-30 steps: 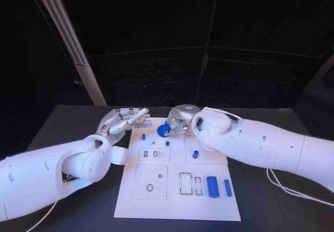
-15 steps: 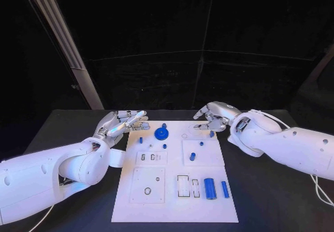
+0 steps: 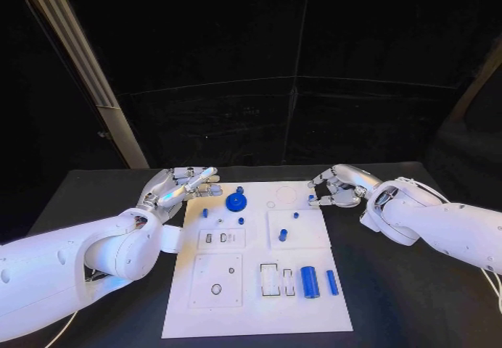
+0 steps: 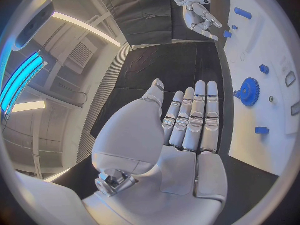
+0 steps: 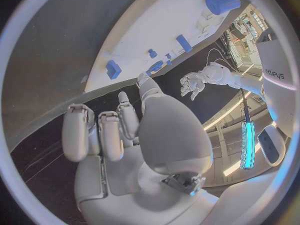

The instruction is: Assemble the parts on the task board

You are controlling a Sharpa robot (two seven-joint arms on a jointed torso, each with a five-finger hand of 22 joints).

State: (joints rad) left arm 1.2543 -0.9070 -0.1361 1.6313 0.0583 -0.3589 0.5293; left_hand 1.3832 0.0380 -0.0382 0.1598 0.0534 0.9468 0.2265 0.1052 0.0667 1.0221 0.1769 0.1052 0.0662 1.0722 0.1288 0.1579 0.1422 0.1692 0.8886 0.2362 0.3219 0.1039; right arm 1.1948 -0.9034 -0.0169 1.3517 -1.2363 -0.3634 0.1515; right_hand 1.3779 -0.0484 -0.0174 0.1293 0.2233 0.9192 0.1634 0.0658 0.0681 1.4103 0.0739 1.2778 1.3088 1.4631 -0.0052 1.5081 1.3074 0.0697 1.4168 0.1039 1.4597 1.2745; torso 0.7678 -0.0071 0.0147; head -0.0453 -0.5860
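Gear (image 3: 236,201) seated flat at board (image 3: 314,290) 12 o'clock, axis vertical. Left hand (image 3: 180,185) spread, empty; right hand (image 3: 336,185) curled, empty.

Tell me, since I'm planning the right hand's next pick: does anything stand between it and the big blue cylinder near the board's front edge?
Nothing visible does. The right hand hovers at the task board's far right corner; only low parts lie between it and the big blue cylinder.

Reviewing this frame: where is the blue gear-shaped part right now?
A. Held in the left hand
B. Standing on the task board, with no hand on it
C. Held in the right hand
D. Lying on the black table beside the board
B: the blue gear stands on the task board, clear of the left hand and the right hand.
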